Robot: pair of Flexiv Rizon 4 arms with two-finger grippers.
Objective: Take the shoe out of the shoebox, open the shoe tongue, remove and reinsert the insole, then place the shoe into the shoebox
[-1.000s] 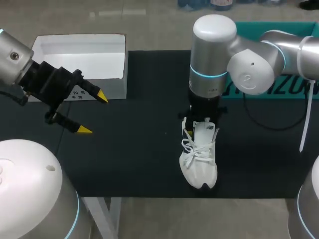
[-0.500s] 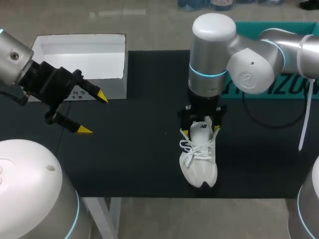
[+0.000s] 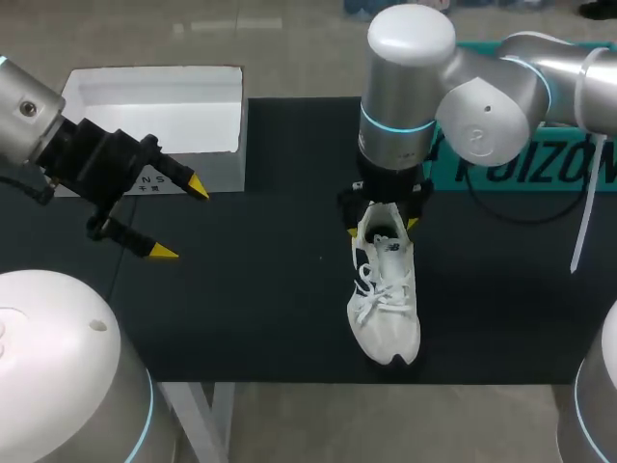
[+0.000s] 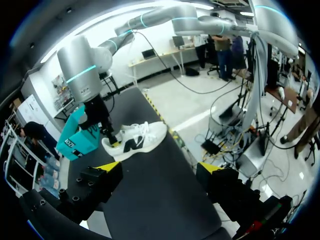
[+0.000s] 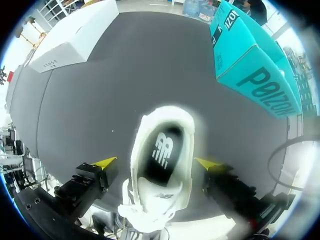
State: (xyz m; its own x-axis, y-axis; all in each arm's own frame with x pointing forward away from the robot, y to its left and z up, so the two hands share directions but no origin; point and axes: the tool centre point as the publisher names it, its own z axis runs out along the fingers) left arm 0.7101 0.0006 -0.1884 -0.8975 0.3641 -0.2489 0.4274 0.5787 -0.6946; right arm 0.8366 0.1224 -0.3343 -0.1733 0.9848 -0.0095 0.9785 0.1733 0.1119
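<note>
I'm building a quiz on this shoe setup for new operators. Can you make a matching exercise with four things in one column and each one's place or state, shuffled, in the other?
Things:
1. shoe
2. shoebox
3. left gripper
4. right gripper

Places or states:
A. white, open on top, nothing in it, at the far left of the table
B. fingers open on either side of the shoe's heel end
C. white, lying on the black table with its toe toward the near edge
D. fingers open, holding nothing, in front of the shoebox

Pairs: 1-C, 2-A, 3-D, 4-B
</note>
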